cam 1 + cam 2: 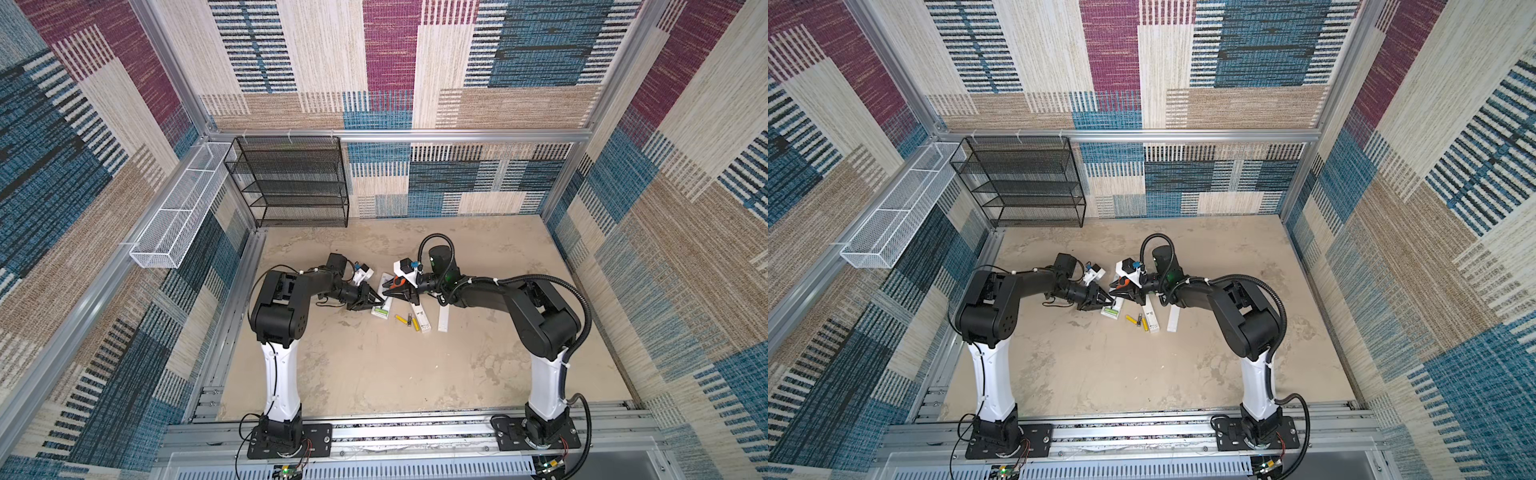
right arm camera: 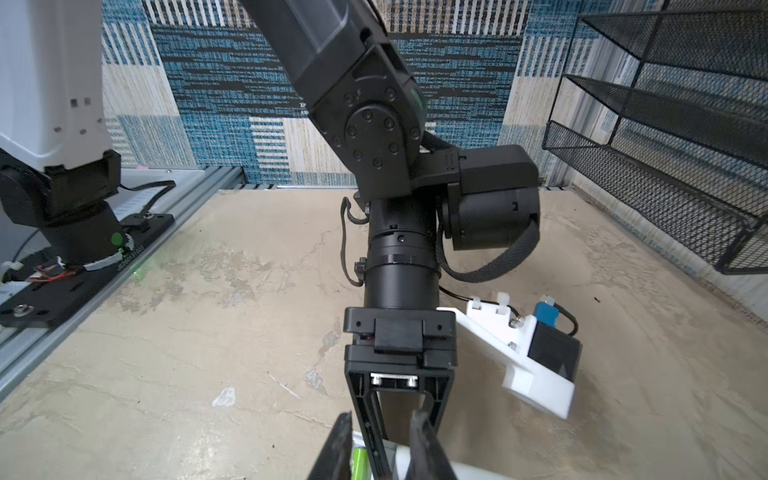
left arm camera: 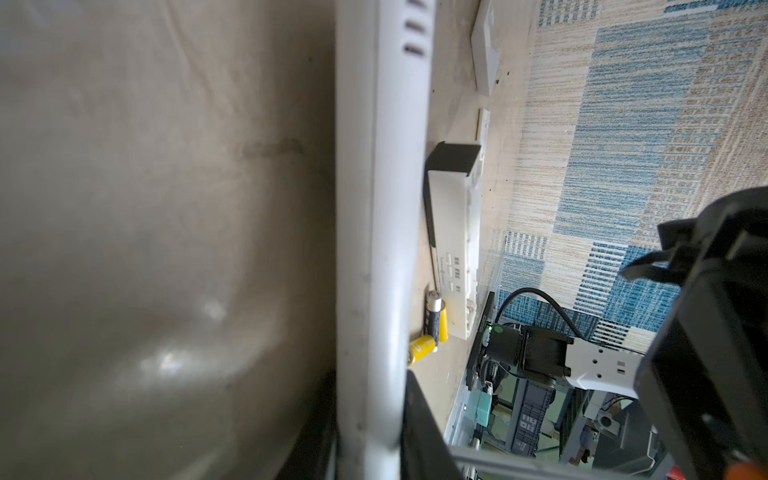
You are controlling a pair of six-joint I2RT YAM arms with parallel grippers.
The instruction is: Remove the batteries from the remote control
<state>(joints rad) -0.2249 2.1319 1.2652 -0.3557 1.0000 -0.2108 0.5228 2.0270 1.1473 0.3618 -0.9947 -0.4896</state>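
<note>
My left gripper (image 1: 375, 300) (image 3: 374, 449) is shut on the long edges of a white remote control (image 1: 382, 311) (image 3: 376, 208), tilting it off the table. A yellow-green battery (image 1: 379, 311) (image 2: 359, 461) lies in its open bay. My right gripper (image 1: 387, 293) (image 2: 382, 444) meets it tip to tip over that bay, shut on an orange-and-black screwdriver handle (image 1: 397, 283). The right wrist view shows none of the tool. Loose batteries lie on the table to the right: a yellow one (image 1: 401, 319) (image 3: 422, 347), a dark one (image 1: 409, 321) (image 3: 432, 316) and another yellow one (image 1: 414, 325).
A second white remote (image 1: 424, 321) (image 3: 453, 232) and a white cover strip (image 1: 444, 320) (image 3: 486, 50) lie right of the batteries. A black mesh rack (image 1: 291, 183) stands at the back left, with a white wire basket (image 1: 174, 212) on the left wall.
</note>
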